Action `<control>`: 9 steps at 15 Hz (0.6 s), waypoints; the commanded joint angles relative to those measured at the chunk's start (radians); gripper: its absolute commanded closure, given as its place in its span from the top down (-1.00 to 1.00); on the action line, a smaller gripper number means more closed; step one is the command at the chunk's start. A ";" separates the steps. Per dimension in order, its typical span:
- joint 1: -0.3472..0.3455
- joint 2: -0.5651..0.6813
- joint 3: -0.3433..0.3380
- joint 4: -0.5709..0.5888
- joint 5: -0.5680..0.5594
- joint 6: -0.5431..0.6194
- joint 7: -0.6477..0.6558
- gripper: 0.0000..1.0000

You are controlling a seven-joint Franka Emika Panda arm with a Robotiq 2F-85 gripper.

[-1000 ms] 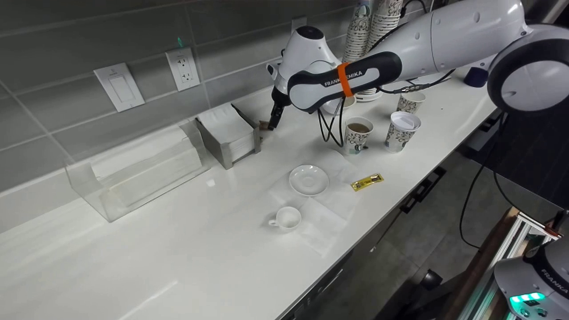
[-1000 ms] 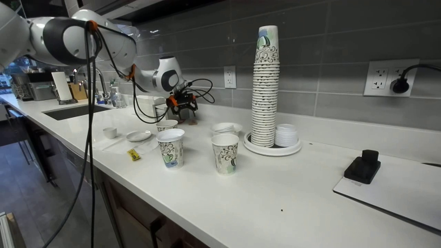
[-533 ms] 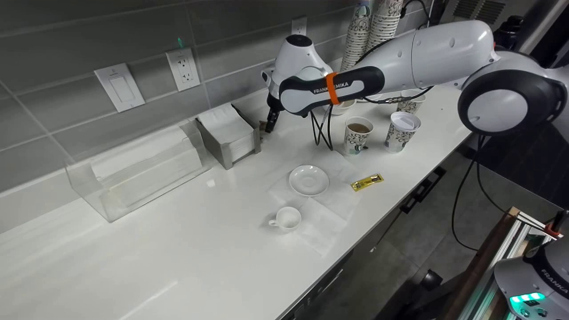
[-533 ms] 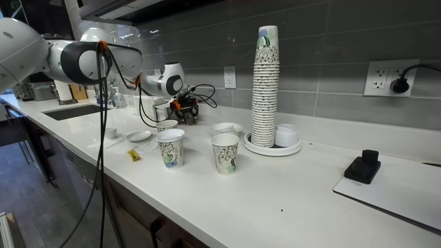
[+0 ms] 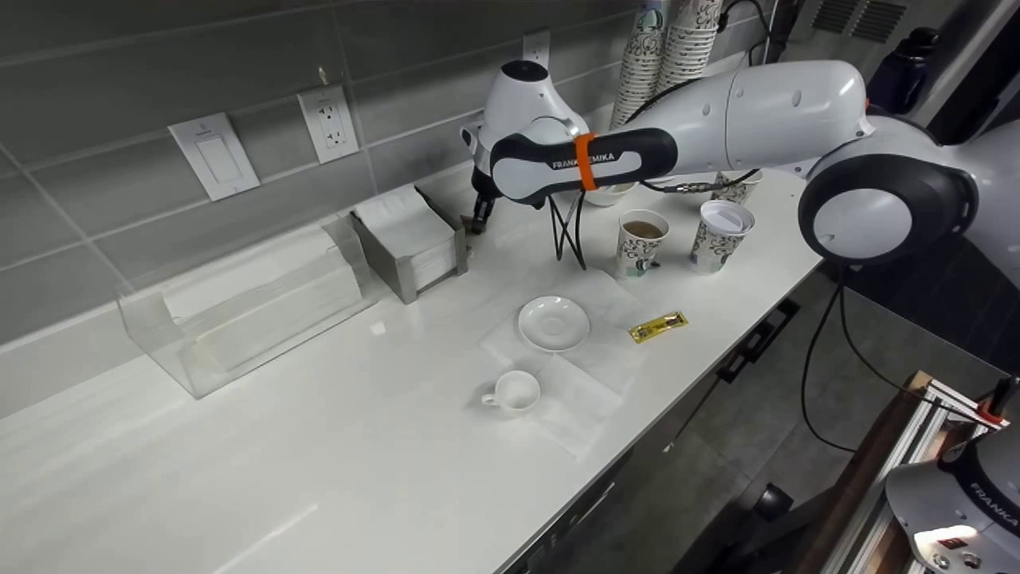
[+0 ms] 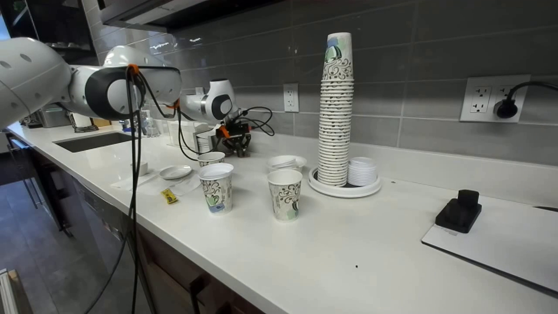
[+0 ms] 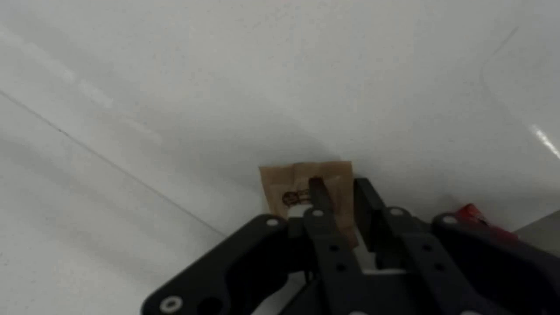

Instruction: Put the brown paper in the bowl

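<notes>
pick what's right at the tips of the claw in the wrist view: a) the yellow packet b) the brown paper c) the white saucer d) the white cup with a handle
b, since the wrist view shows the brown paper right at the tips of the claw, which hides part of it, while the yellow packet lies well apart from them in both exterior views.

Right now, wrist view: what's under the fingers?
The brown paper, dark print showing, white counter around it. The fingers cover part of it, and what lies beneath it is hidden. A red item pokes out at right, partly covered; can't tell what it is.
</notes>
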State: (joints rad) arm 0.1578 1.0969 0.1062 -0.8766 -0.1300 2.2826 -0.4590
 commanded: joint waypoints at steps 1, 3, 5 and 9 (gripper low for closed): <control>0.012 0.030 -0.022 0.070 -0.015 -0.041 0.011 -1.00; 0.007 -0.012 -0.026 0.036 -0.012 -0.041 0.014 -1.00; -0.007 -0.071 -0.022 -0.018 0.002 -0.033 0.012 -1.00; -0.039 -0.211 -0.028 -0.147 0.008 -0.019 0.041 -1.00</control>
State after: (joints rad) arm 0.1394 1.0216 0.0860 -0.8767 -0.1283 2.2689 -0.4511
